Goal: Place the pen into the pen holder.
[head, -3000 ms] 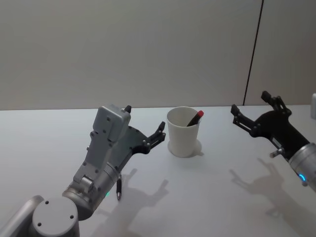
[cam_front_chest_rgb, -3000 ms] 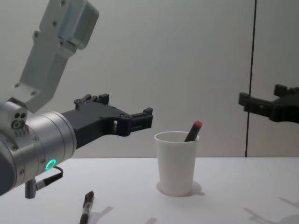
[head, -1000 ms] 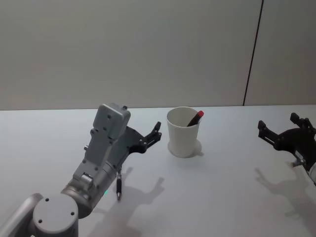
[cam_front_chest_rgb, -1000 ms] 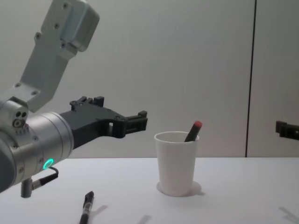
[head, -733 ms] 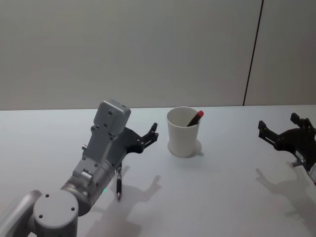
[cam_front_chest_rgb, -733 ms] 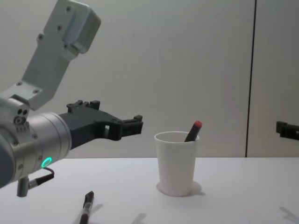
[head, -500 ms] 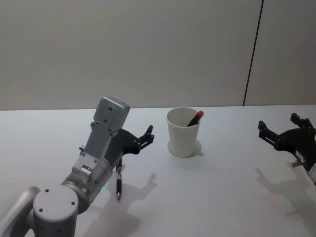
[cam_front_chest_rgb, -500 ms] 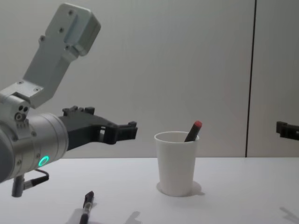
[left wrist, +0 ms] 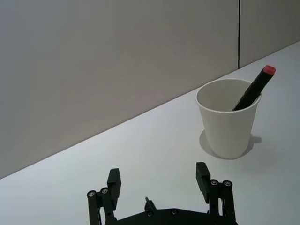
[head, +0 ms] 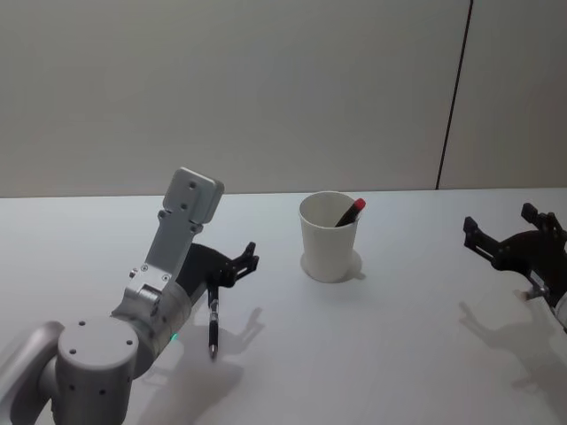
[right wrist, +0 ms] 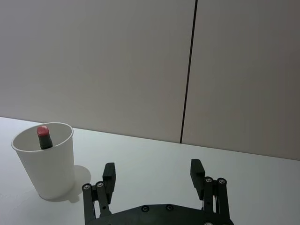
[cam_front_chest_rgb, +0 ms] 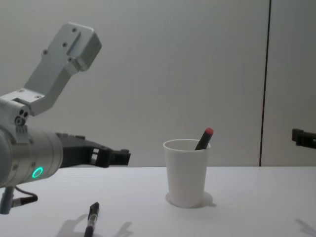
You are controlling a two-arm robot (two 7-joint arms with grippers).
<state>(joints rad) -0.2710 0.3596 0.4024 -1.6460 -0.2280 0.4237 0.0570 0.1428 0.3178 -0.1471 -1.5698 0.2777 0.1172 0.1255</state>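
Observation:
The pen holder (head: 330, 237), a white paper cup, stands mid-table with a black pen with a red cap (head: 351, 212) leaning inside it. Another black pen (head: 213, 320) lies flat on the table, nearer me and left of the cup. My left gripper (head: 239, 264) hangs open and empty, low over that pen's far end. From the side, the left gripper (cam_front_chest_rgb: 116, 157) sits above the lying pen (cam_front_chest_rgb: 91, 219) and left of the cup (cam_front_chest_rgb: 186, 173). At the far right my right gripper (head: 500, 221) is open and empty, well away from the cup.
The white table (head: 381, 354) runs back to a plain grey wall with a dark vertical seam (head: 452, 97). Bare tabletop lies between the cup and the right gripper, and in front of the cup.
My left gripper has dropped and drawn back from beside the cup toward the lying pen. The right gripper retreated to the right earlier and has held still for the last second.

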